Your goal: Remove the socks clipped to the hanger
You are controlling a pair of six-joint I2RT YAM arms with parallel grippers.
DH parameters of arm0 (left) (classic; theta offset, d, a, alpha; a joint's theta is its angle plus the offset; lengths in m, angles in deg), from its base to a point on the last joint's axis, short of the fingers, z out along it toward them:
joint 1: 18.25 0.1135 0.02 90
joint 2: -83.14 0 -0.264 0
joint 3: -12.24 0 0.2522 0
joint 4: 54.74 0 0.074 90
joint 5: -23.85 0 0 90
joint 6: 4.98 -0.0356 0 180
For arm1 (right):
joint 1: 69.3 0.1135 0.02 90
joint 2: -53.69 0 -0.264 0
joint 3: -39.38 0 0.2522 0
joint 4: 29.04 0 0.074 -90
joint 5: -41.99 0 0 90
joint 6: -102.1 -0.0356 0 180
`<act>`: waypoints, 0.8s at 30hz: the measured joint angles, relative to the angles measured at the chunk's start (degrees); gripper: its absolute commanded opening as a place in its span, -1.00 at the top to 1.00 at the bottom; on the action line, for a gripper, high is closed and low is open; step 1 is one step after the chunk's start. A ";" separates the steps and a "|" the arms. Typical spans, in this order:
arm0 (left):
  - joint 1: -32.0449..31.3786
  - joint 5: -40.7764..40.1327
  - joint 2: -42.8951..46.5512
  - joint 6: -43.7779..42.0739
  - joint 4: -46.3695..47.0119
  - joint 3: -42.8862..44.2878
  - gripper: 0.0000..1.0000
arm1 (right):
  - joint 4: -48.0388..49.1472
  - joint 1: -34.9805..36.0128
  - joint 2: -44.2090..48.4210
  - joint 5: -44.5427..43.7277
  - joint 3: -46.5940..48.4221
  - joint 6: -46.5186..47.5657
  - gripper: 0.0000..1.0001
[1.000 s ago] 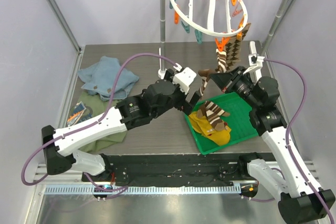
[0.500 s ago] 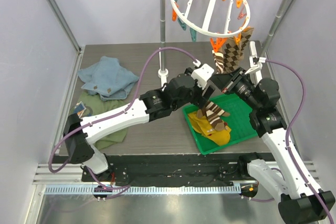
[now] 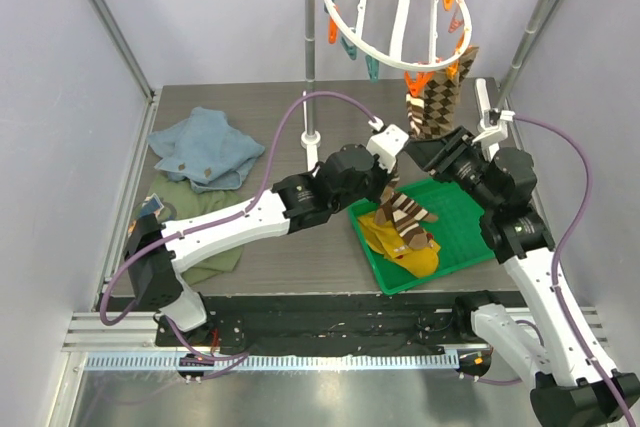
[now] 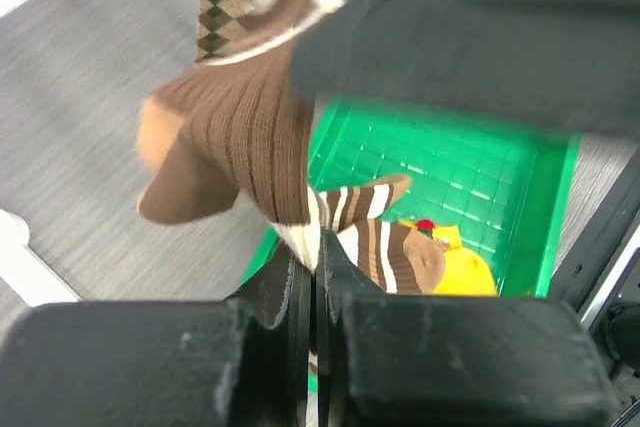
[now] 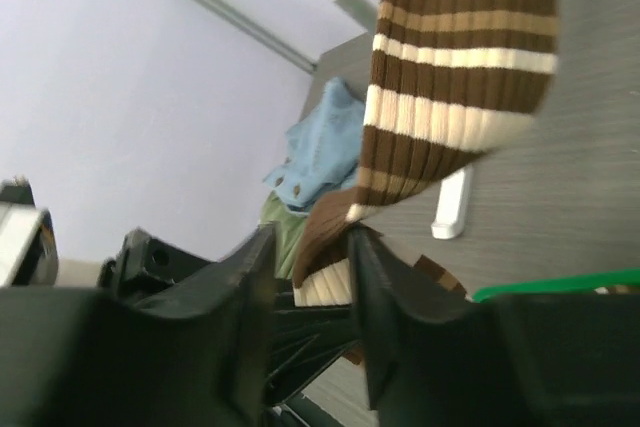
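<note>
At the upper centre, the white hanger holds a diamond-patterned sock and a striped sock by orange clips. The left gripper sits at their lower end and the right gripper is just beside them. Below them, a green tray holds mustard and striped socks.

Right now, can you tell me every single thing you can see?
hanger: one, white, hung on the rail.
clips: many, orange and teal, dangling from hanger.
diamond sock: one, brown-tan, clipped up.
striped sock: one, brown-cream, hanging beside it.
loose socks: several, yellow and striped, in tray.
tray: one, green, table's right.
blue cloth, olive cloth: one each, table's left.
rail stand: one, grey, back.
table: one, dark grey.
left fingers: black, shut on striped sock.
right fingers: black, open near the hanging socks.
</note>
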 measured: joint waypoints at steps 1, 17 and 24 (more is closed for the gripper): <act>0.00 0.00 0.22 0.20 0.79 -1.03 1.00 | -3.54 0.07 -0.24 -1.70 1.84 0.81 -0.10; -0.07 3.02 1.95 5.57 4.02 -7.06 1.00 | -20.96 0.15 -6.99 -24.39 27.61 12.26 -0.25; -0.39 2.25 1.95 7.43 5.55 -8.35 1.00 | -23.02 0.15 -17.99 -25.81 37.48 13.46 -0.05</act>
